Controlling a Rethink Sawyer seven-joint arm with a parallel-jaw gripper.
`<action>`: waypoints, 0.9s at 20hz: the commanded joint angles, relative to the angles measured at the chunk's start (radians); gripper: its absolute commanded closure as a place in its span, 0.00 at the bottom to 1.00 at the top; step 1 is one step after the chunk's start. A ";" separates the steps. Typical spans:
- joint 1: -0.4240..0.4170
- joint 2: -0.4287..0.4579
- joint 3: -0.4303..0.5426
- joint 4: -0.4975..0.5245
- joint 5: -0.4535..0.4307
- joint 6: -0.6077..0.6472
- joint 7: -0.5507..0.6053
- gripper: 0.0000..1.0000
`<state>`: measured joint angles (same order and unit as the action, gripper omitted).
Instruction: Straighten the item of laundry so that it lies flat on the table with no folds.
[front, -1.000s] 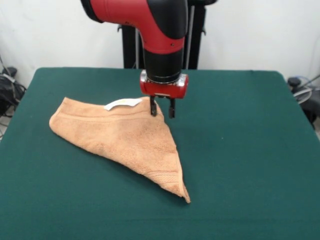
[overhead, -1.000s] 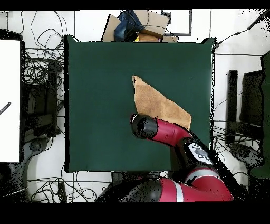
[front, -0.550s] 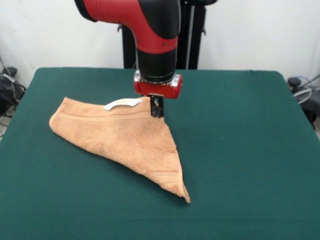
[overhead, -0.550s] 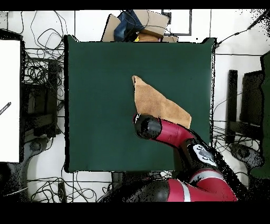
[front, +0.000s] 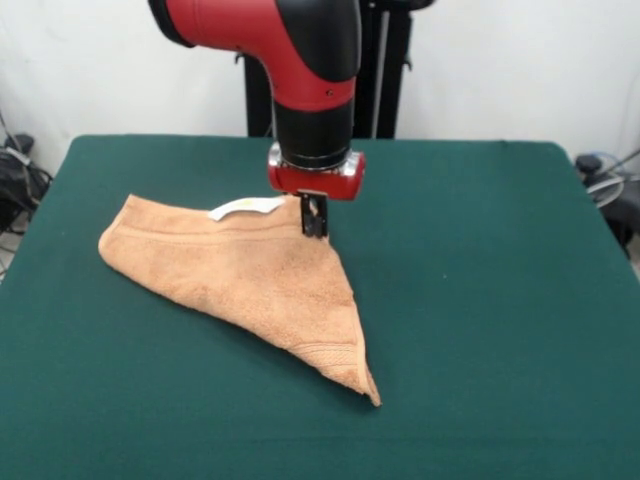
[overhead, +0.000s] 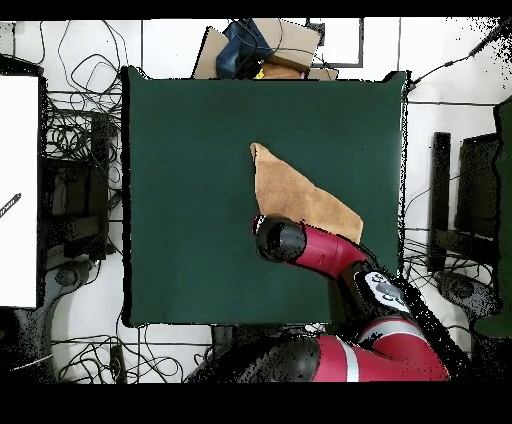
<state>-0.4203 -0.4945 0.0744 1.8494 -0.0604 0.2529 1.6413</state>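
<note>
The item of laundry (front: 250, 275), a tan towel, lies folded into a triangle on the green table (front: 480, 250), with its white tag (front: 245, 208) on the far edge. One point of the triangle reaches toward the table's near side. My gripper (front: 314, 228) stands straight down at the towel's far right corner, fingers pressed together on the cloth edge there. In the overhead view the towel (overhead: 295, 195) shows as a triangle right of the table's (overhead: 190, 180) middle, and the arm's head (overhead: 280, 240) hides the gripper and that corner.
A black stand (front: 385, 70) rises behind the table. Around the table in the overhead view lie cable tangles (overhead: 75, 140), a cardboard box with clutter (overhead: 260, 50) and a white board (overhead: 18, 190).
The gripper shifted slightly left toward the towel's far right corner and its fingers closed from open to shut. The towel has kept its shape and place.
</note>
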 joint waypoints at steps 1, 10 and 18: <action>0.068 0.093 -0.015 -0.135 0.036 -0.042 0.179 1.00; 0.093 0.293 -0.022 -0.252 0.070 -0.171 0.216 1.00; 0.130 0.317 -0.036 -0.281 0.122 -0.120 0.231 1.00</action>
<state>-0.3124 -0.3965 -0.0075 1.7325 -0.0153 0.2938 1.6415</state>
